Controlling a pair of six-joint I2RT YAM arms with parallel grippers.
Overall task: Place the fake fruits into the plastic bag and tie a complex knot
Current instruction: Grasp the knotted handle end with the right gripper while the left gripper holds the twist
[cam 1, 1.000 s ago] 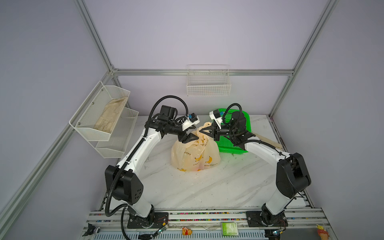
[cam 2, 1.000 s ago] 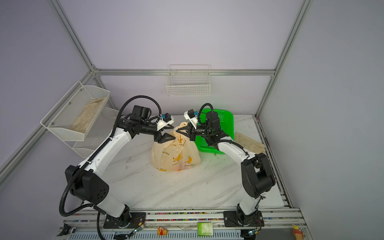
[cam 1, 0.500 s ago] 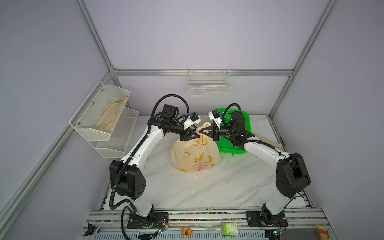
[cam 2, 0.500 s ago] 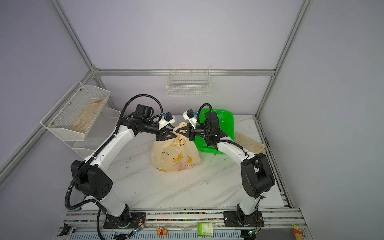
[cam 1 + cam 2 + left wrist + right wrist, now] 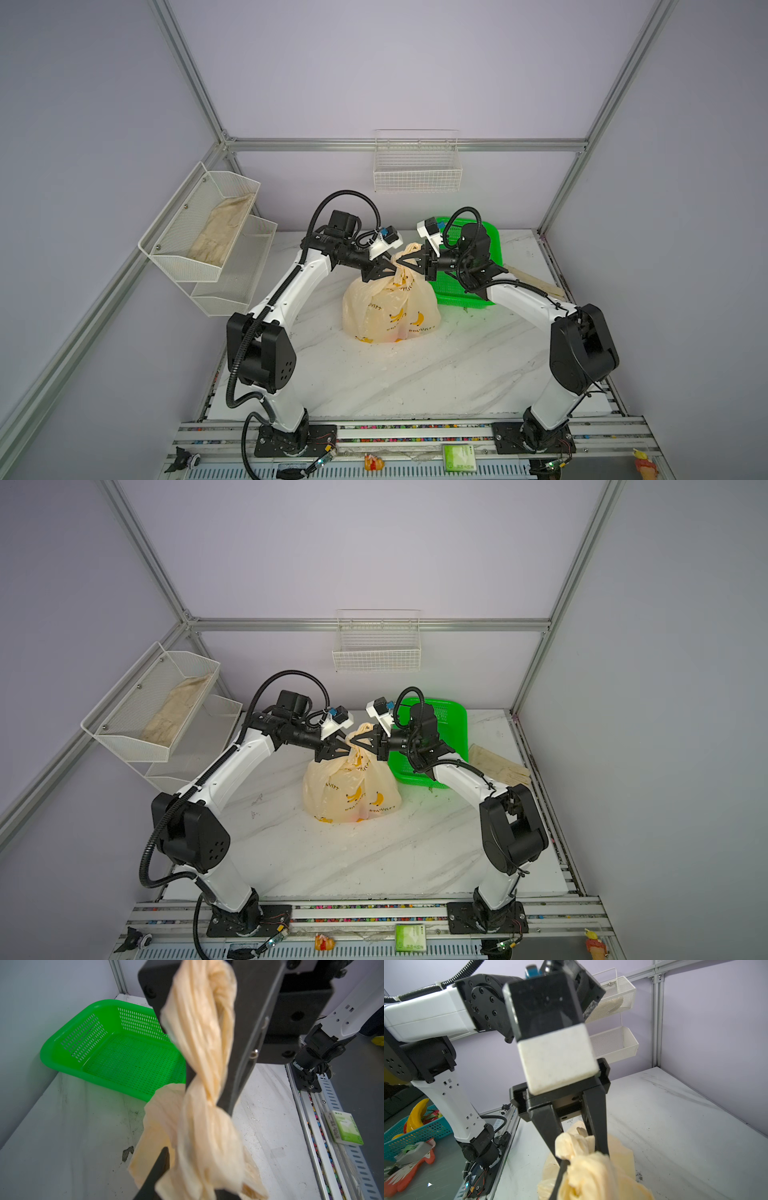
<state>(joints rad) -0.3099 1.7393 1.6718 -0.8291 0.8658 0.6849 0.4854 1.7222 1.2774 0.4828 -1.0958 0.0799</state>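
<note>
One bag [image 5: 386, 316] stands mid-frame on the bench [image 5: 415, 386] in both top views. Its body is rounded and its top is gathered to a point between the two arms. The fruits [image 5: 392, 332] show only as a reddish blur through its lower wall and cannot be counted.

The right end effector [image 5: 401, 262] reaches in from the right. Its jaws are pressed together on the twist [image 5: 204, 1047], one rope of peach plastic rising from the bag's neck. The left end effector [image 5: 389, 269] meets it tip to tip from the left. Its jaws stand narrow on either side of a lump of bag plastic that fills the gap. Whether they pinch it I cannot tell.

One green basket [image 5: 455, 296] sits just right of the bag, partly behind the right arm. On the left wall hangs one rack [image 5: 232, 286] of two trays, the upper holding one pale cloth [image 5: 220, 237]. One wire basket [image 5: 417, 174] hangs at upper middle. Pale gloves [image 5: 498, 766] lie at the bench's right edge, their number unclear. Along the bottom rail are one green box [image 5: 458, 457], a figurine [image 5: 372, 462] left of it and a second figurine [image 5: 643, 459] at lower right.
</note>
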